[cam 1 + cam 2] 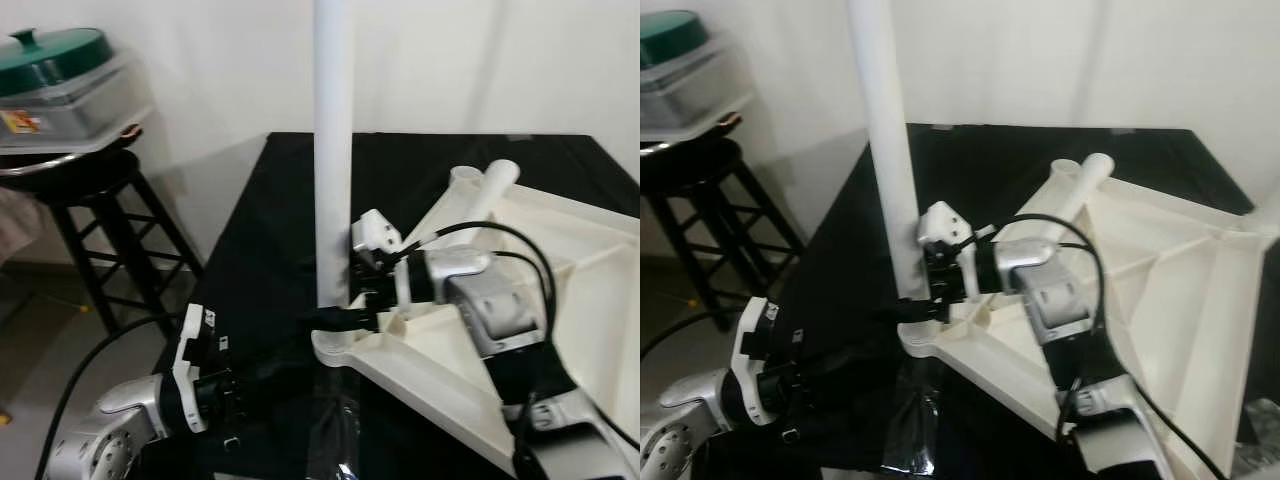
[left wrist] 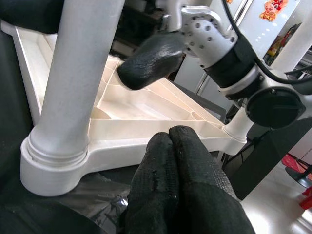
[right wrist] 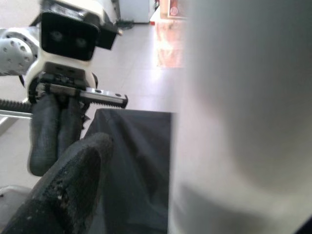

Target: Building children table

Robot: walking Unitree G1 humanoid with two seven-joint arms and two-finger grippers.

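The left gripper (image 2: pixel 170 141), nearest the head camera, hovers low over the black cloth-covered table (image 1: pixel 270 210), its two black fingers pressed together on nothing, just short of the upturned cream plastic tabletop (image 1: pixel 590 290). A tall white plastic leg tube (image 1: pixel 332 150) stands upright in that tabletop's near corner socket (image 2: pixel 53 165). The right gripper (image 1: pixel 925 300) sits partway up the tube, fingers closed around it. A black wooden stool (image 1: pixel 95 215) stands well apart on the left, carrying a green-lidded container (image 1: pixel 60 80)
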